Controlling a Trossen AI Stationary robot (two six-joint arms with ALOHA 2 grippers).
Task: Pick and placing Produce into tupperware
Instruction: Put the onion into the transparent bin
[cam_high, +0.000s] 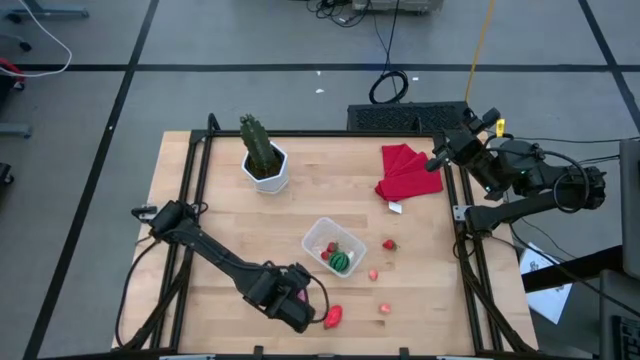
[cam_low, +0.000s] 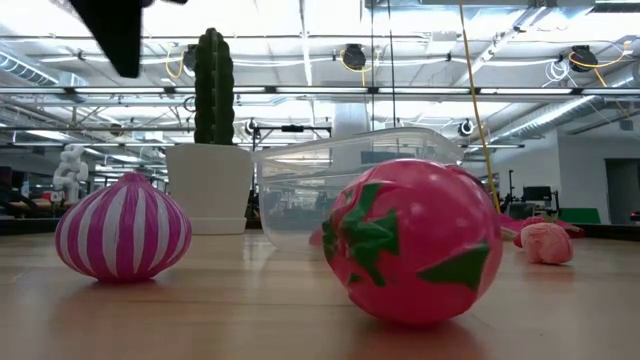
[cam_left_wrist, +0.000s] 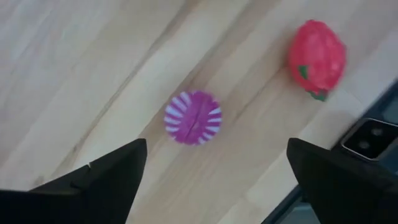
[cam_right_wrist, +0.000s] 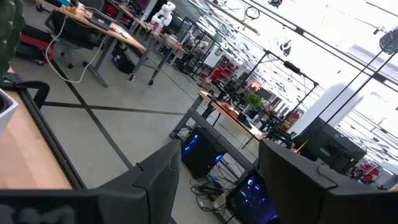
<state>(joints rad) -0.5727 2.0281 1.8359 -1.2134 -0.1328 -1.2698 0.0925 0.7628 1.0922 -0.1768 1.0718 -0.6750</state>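
Down near the front edge of the table (cam_high: 180, 180), the left gripper (cam_high: 300, 305) hangs above a purple-and-white striped ridged toy (cam_left_wrist: 193, 117), fingers spread wide with the piece sitting in the gap between them in the left wrist view, so my guess is it's lined up for a straight drop and pinch. It's not touching the toy yet as far as I can tell. Just beside that is a red strawberry (cam_high: 333, 316), close to the table's front rim, which is probably why the arm is reaching so far forward and low. The clear tupperware (cam_high: 334, 247) sits mid-table, angled, and already has a green striped melon (cam_high: 343, 260) plus a couple of small red bits inside, so the job looks partly done. A few more berries are loose on the wood: a red one (cam_high: 389, 244) just to the container's right, a pink one (cam_high: 373, 274) nearer the front, and another pink one (cam_high: 385, 309) farther forward. Those all look like they still need moving. The right gripper (cam_high: 437, 160) is parked up off the back right corner by the red cloth (cam_high: 405, 170), fingers held apart and holding nothing, looks like it's just keeping out of the way. The cactus in its white pot (cam_high: 265, 160) stands at the back left, well clear of everything.
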